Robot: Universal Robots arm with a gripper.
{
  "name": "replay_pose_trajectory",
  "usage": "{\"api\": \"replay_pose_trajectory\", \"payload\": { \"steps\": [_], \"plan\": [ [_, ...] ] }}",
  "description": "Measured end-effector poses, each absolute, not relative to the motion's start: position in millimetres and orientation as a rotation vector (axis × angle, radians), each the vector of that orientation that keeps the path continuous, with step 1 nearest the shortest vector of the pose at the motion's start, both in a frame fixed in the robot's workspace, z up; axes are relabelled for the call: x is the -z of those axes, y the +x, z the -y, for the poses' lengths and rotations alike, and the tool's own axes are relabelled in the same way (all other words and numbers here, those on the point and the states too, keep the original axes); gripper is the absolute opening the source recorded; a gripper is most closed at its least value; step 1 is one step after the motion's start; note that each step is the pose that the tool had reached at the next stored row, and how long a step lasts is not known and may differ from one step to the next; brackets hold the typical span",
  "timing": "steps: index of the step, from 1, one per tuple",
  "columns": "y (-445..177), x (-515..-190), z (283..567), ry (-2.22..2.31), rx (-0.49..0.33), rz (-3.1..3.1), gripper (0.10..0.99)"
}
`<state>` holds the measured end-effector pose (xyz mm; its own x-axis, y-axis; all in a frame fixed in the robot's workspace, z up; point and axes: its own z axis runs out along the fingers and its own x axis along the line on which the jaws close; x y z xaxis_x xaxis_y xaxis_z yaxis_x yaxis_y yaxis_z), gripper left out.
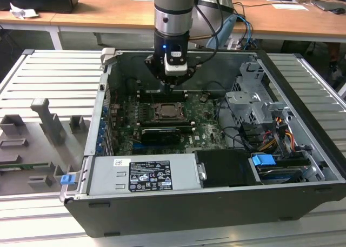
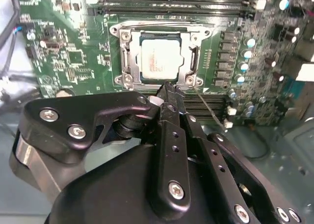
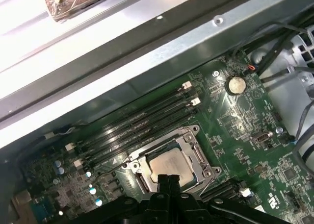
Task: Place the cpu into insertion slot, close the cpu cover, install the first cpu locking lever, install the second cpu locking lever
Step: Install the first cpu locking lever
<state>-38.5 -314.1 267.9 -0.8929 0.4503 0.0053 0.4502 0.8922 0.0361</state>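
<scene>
As seen in both wrist views, found the cpu [image 2: 159, 57] [image 3: 169, 166] lying flat on the green motherboard [image 2: 64, 62], silvery top up, with the cpu cover [image 2: 128, 62] [image 3: 198, 154] lying down around it as a metal frame. Saw a thin wire lever [image 2: 205, 104] angling out from one corner of that frame, and just beside it the gripper [image 2: 166, 88] [image 3: 167, 178], jaws pinched narrow with nothing visible between them. Placed all of this, in the exterior view, inside an open computer case [image 1: 216, 214] on a slatted counter [image 1: 48, 79].
</scene>
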Motion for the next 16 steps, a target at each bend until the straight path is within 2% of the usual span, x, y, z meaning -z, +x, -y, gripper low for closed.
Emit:
{"api": "replay_pose_trajectory", "payload": {
  "steps": [16],
  "plan": [
    [-38.5,-265.9,314.1,0.141,-0.057,-3.142,0.106]
  ]
}}
